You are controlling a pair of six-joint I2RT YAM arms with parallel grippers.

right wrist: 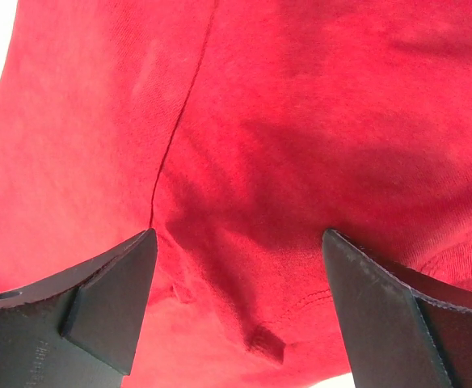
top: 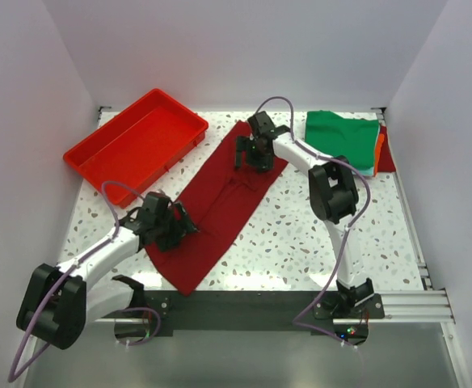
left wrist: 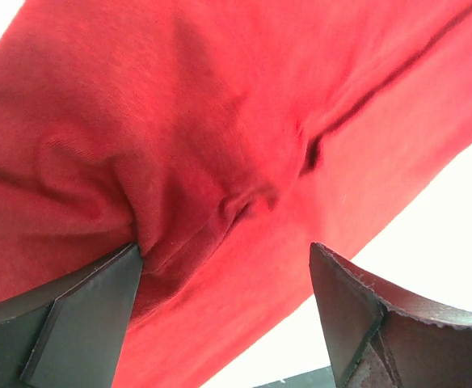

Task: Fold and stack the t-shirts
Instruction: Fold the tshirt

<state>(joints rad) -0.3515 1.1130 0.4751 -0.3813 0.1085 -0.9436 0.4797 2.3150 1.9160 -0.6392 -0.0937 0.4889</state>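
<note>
The maroon t-shirt (top: 220, 206) is soft, matt, fuzzy knit cloth; the green t-shirt (top: 341, 136) is matt cloth too. The tray (top: 135, 139) is smooth glossy plastic. The tabletop (top: 294, 236) looks smooth, speckled stone.

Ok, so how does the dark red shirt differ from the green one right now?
The dark red t-shirt lies as a long diagonal strip; the green t-shirt is a compact folded rectangle, far right. The left tool and right tool stand open on the dark red one, neither on the green. Both are plain cloth.
</note>
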